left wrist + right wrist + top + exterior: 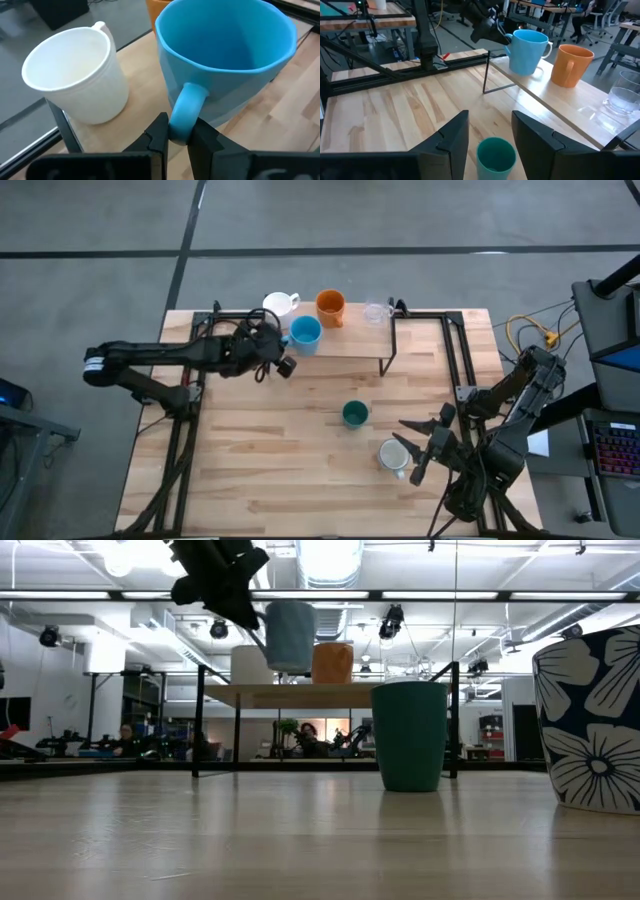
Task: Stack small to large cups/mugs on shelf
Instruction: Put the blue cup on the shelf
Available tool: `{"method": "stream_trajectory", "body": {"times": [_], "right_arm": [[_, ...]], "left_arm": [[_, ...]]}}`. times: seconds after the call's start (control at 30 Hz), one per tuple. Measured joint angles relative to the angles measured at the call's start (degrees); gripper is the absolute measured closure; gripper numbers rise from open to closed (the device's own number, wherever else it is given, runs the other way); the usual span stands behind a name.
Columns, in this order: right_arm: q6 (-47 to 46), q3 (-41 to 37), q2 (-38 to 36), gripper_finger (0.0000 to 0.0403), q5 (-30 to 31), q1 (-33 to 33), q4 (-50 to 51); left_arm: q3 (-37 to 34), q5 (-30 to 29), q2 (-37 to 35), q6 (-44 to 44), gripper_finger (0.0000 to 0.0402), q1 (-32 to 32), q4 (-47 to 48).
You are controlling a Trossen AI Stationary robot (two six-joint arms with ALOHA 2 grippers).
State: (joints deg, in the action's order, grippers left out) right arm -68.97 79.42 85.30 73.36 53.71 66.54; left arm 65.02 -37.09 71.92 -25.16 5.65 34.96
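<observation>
The light blue mug [305, 333] hangs just above the shelf [345, 345], and my left gripper [179, 137] is shut on it. On the shelf stand the white mug [281, 304], the orange mug [331, 307] and the clear glass [376, 311]. The dark teal-green cup [354, 414] stands upright on the table. The patterned mug [393, 455] stands right of the table's middle. My right gripper [490, 132] hovers open above that mug, with nothing between its fingers. My left gripper pinches the blue mug's handle [186, 107] between its two fingers, at the loop's lower part. The fingers come from the table's left, slanting down. The mug stays upright with its mouth up, and its base [290, 668] is a little clear of the shelf board.
The shelf's thin black legs [485, 72] stand at its left and right ends. Black frame rails [460, 350] run along the table's right and left sides. Bare wood lies between the shelf and the teal-green cup.
</observation>
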Motion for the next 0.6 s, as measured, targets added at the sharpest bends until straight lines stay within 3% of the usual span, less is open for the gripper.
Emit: {"method": "stream_trajectory", "body": {"times": [0.33,0.6], "right_arm": [[0.04,-0.02,0.0,0.0263,0.02,0.0,-0.69],[0.18,-0.02,0.0,0.026,0.17,-0.02,-0.92]], "left_arm": [[-3.09,-2.39,0.13,-2.85,0.0376,0.77,-0.68],[-6.19,-1.9,0.13,-3.0,0.0376,1.01,-8.01]]}}
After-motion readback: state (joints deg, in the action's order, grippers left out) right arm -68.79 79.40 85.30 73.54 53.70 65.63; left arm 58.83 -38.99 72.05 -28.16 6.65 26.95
